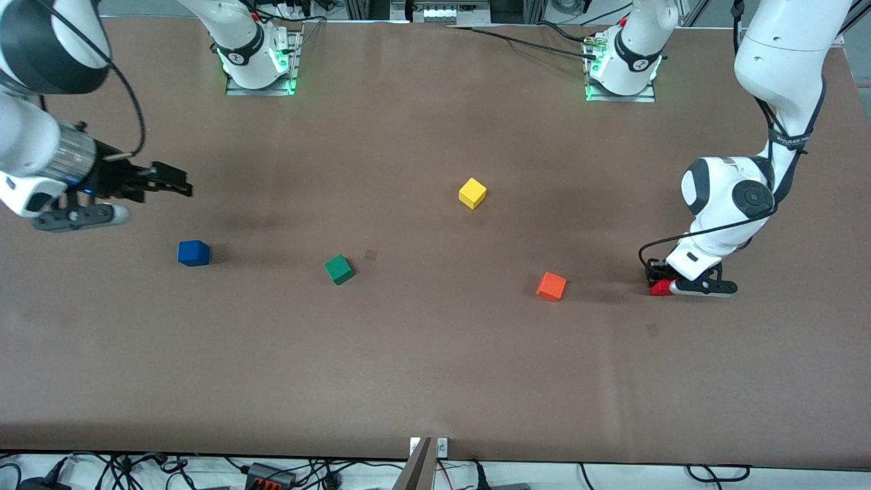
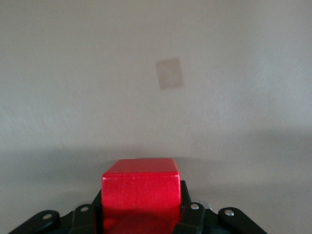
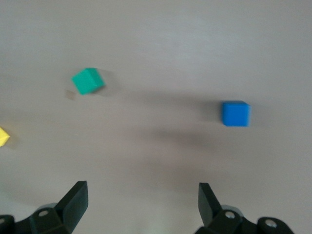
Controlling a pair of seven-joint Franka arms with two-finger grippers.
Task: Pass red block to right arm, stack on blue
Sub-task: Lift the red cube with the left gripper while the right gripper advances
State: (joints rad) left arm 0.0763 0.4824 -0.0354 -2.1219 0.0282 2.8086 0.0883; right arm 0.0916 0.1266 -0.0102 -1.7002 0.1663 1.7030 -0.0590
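Toward the right arm's end of the table, the right gripper [image 1: 178,184] hangs with fingers spread and empty, above the table near the small dark blue matte cube [image 1: 194,253]. At the left arm's end, the left gripper [image 1: 661,286] clamps the small bright red matte cube [image 1: 660,288] at table level, well apart from the right gripper.

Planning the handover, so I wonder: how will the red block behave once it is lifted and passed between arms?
The red block looks rigid with flat square faces, so it probably won't flex or roll. Its matte faces likely grip well between the left gripper's fingers. Being small, it is probably light, and leaves little free face for the right gripper.
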